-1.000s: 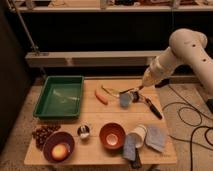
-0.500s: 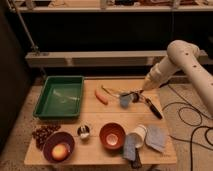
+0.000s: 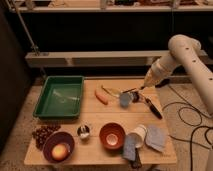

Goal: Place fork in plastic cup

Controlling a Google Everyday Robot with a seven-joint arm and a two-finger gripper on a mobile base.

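Observation:
The pale blue plastic cup (image 3: 125, 99) sits on the wooden table (image 3: 95, 116), just right of the orange carrot (image 3: 101, 96). A thin silvery fork (image 3: 132, 91) slants over the cup's far rim, its right end up at my gripper (image 3: 145, 86). The gripper hangs at the end of the white arm, just above and right of the cup. I cannot tell whether it holds the fork, or whether the fork's lower end is inside the cup.
A black-handled tool (image 3: 152, 107) lies right of the cup. A green tray (image 3: 57, 97) is at the left. Along the front stand a purple bowl (image 3: 58, 146), a small metal cup (image 3: 83, 131), an orange bowl (image 3: 111, 135), a white cup (image 3: 137, 135) and blue cloths (image 3: 156, 137).
The gripper has come down a little and slightly left toward the blue cup. The arm's elbow has moved slightly down and to the left. The table's things have not moved.

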